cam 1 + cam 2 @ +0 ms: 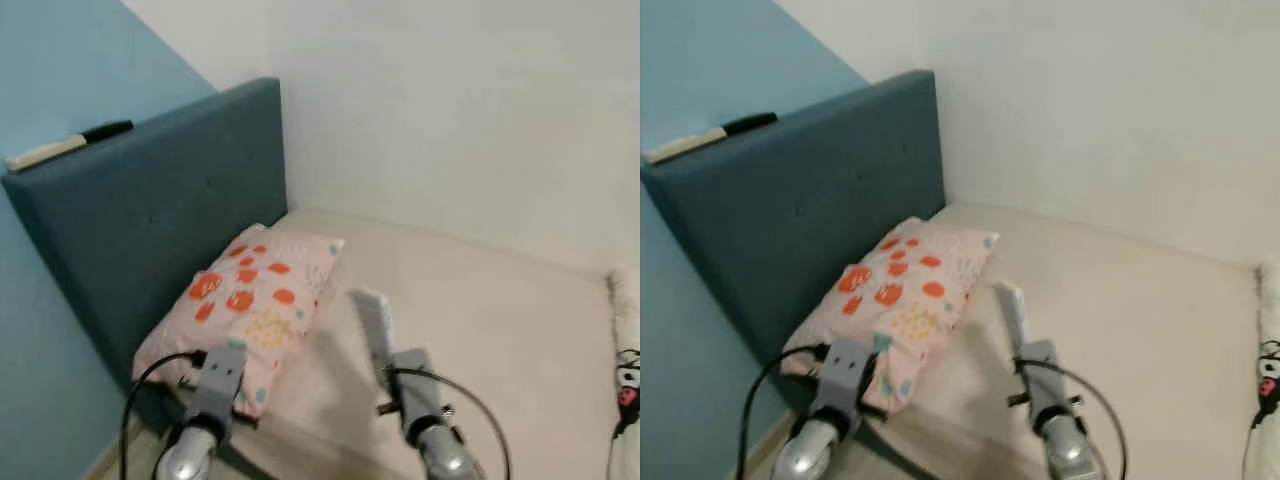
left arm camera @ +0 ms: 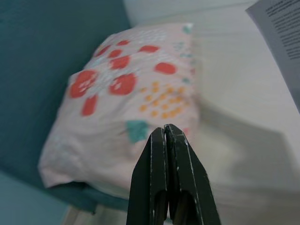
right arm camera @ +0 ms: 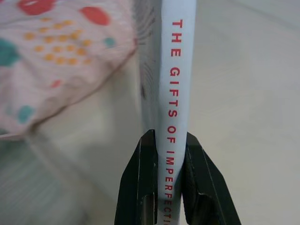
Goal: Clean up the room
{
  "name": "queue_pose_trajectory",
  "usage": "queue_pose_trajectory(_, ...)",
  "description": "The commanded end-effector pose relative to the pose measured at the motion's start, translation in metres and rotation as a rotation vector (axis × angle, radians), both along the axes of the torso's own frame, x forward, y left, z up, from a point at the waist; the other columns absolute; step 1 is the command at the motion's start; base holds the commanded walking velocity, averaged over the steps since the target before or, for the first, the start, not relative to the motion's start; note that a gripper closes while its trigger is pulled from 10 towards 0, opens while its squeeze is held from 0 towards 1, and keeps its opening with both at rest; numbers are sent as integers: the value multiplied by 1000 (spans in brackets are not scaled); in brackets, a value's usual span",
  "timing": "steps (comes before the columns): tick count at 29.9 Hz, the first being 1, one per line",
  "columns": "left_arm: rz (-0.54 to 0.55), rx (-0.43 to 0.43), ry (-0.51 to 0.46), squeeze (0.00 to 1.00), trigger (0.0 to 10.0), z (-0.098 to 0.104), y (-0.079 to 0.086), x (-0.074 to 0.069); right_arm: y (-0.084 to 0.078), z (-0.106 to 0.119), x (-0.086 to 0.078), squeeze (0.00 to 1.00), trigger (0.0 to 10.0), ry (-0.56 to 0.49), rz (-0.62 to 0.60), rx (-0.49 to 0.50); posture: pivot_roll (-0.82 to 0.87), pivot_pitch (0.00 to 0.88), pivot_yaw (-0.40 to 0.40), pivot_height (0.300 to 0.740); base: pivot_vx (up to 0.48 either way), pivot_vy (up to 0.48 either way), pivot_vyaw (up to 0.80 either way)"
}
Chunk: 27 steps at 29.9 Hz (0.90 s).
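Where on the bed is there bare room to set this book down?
The bare mattress between the pillow and the plush toy is free, back to the wall. It is crowded by the headboard, where the pillow lies.

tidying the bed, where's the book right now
The book is clamped by its spine in the right gripper, held above the mattress just right of the flowered pillow.

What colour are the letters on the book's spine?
Red, on the pale blue spine of the book. The right wrist view shows them best.
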State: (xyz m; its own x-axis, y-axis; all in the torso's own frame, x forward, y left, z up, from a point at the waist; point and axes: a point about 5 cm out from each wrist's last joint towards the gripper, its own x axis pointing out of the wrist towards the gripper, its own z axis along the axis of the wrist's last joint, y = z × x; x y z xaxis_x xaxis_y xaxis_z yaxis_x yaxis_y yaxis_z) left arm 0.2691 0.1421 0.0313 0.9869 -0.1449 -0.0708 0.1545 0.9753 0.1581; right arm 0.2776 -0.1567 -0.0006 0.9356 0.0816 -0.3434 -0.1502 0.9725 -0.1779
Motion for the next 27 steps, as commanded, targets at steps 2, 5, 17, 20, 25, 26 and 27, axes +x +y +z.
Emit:
queue_pose_trajectory(2,9,6,-2,0,10000,-1,4,-2,2,9,6,0,10000,-55,10,9,9,14,11,740,0,0,0)
queue_pose_trajectory(5,2,18,-8,0,10000,-1,3,-2,3,9,6,0,10000,-56,12,9,9,13,11,740,0,0,0)
queue_pose_trajectory(17,17,14,14,0,10000,-3,1,-1,1,9,6,0,10000,-57,8,2,4,5,14,740,0,-226,0)
queue_pose_trajectory(20,27,28,30,0,10000,-5,2,-1,1,9,6,0,10000,-59,10,1,4,5,14,740,0,0,0)
queue_pose_trajectory(25,49,43,58,0,10000,-9,4,0,8,13,9,0,10000,-67,92,-20,-2,2,19,740,0,0,0)
queue_pose_trajectory(26,49,44,60,0,10000,-9,4,0,10,14,10,0,10000,-68,115,-29,-2,2,19,740,0,0,0)
queue_pose_trajectory(27,34,45,65,0,10000,-10,4,0,13,14,11,0,10000,-62,155,-53,-3,6,15,740,0,0,0)
